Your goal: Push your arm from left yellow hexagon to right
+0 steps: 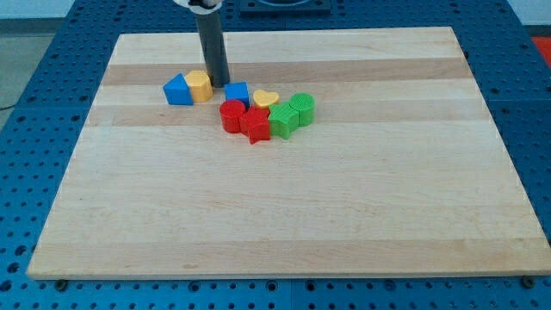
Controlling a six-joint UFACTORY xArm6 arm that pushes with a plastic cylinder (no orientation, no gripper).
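A yellow hexagon block (199,85) sits near the view's top left of the wooden board (284,215), touching a blue triangular block (178,90) on its left. My tip (218,83) is the lower end of a dark rod that comes down from the view's top. It stands just to the right of the yellow hexagon, close to or touching it, and just above-left of a blue cube (236,93).
Right of and just below the blue cube lie a yellow heart (265,99), a red cylinder (232,114), a red star-like block (255,125), a green cube-like block (283,120) and a green cylinder (302,108), packed together. Blue perforated table surrounds the board.
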